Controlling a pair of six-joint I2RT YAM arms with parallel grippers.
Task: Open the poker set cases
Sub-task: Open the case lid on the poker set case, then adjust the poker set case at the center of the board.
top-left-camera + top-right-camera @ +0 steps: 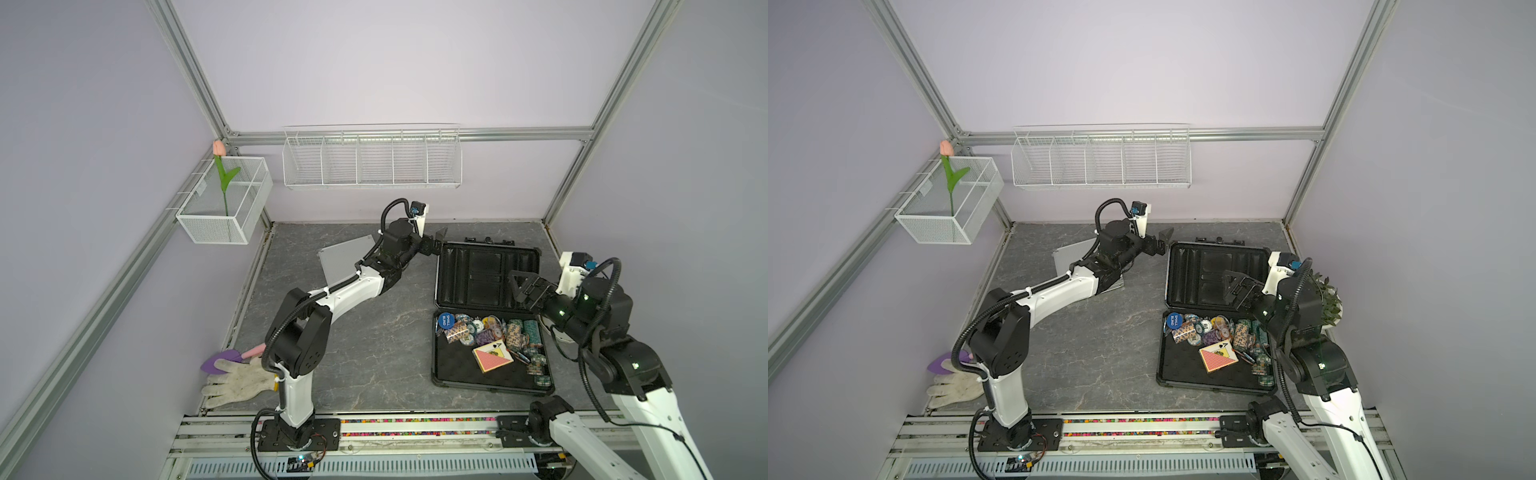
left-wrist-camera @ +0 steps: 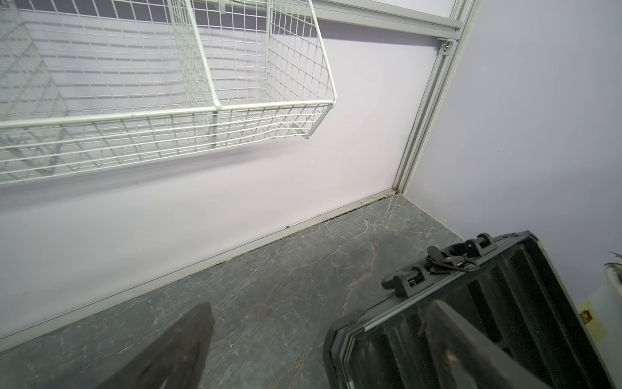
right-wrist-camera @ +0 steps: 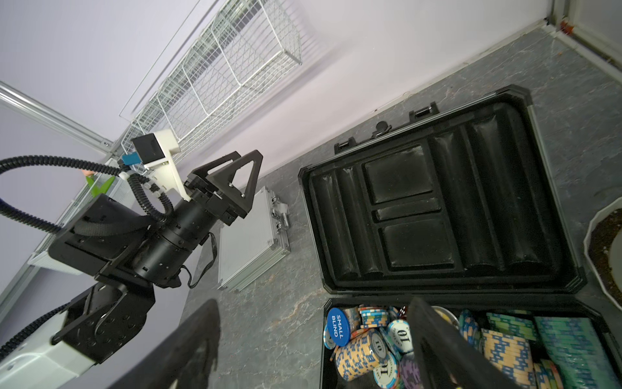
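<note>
Top views show grey marbled tabletop within lilac walls.

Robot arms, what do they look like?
The left arm and right arm have white shells and chunky black joints. Ribbed black cables loop along them. The left pincer and right pincer are black and triangle-shaped. Tiny green lights dot the right arm.

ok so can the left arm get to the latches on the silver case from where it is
Probably yes. The left gripper is open and empty, near a corner of the open dark case, beside the silver case. Nothing covers the latches; the arm reaches over the case, so it likely must pull back.
</note>
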